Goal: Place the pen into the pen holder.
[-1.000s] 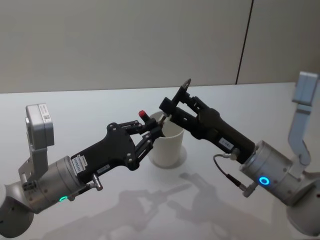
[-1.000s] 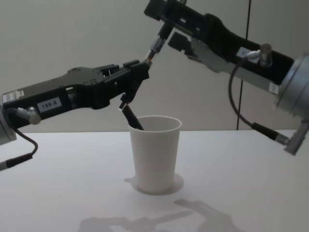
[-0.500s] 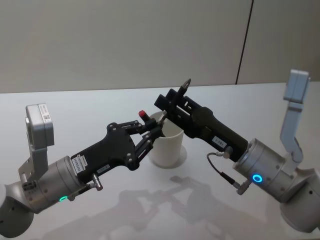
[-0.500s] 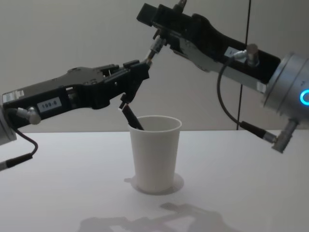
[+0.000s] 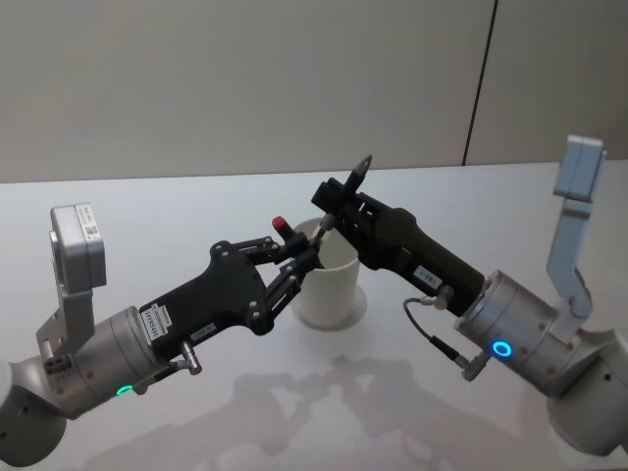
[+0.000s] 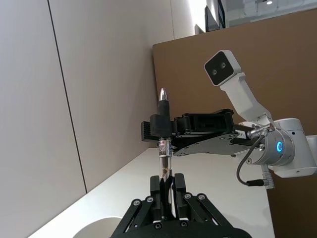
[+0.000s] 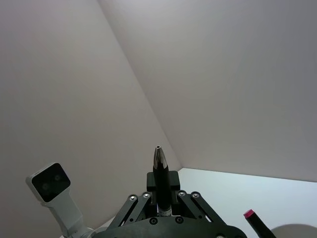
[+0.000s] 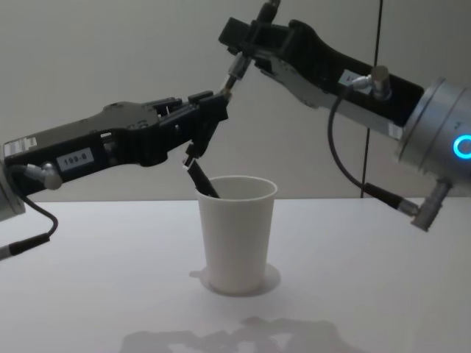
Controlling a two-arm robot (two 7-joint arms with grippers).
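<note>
The pen holder (image 5: 332, 290) (image 8: 235, 243) is a white paper cup standing upright at the table's middle. My right gripper (image 5: 334, 211) (image 8: 246, 50) hangs above and just behind the cup's rim, shut on a slanted dark pen (image 8: 232, 73) (image 7: 159, 171) whose silver tip (image 5: 362, 165) points up. The pen's lower end reaches my left gripper's fingertips. My left gripper (image 5: 297, 261) (image 8: 208, 118) sits over the cup's left rim. It is shut on the same pen, beside a second black pen (image 8: 203, 181) with a red end (image 5: 283, 225) (image 7: 253, 219). That pen's lower end is inside the cup.
The white table (image 5: 422, 206) holds only the cup, with a grey wall behind it. Both forearms reach in from the sides and meet above the cup, with their shadows (image 8: 221, 338) on the near surface.
My right gripper has come in slightly and closed on the pen held by the left gripper. The left arm, the cup and the red-ended pen have stayed put.
</note>
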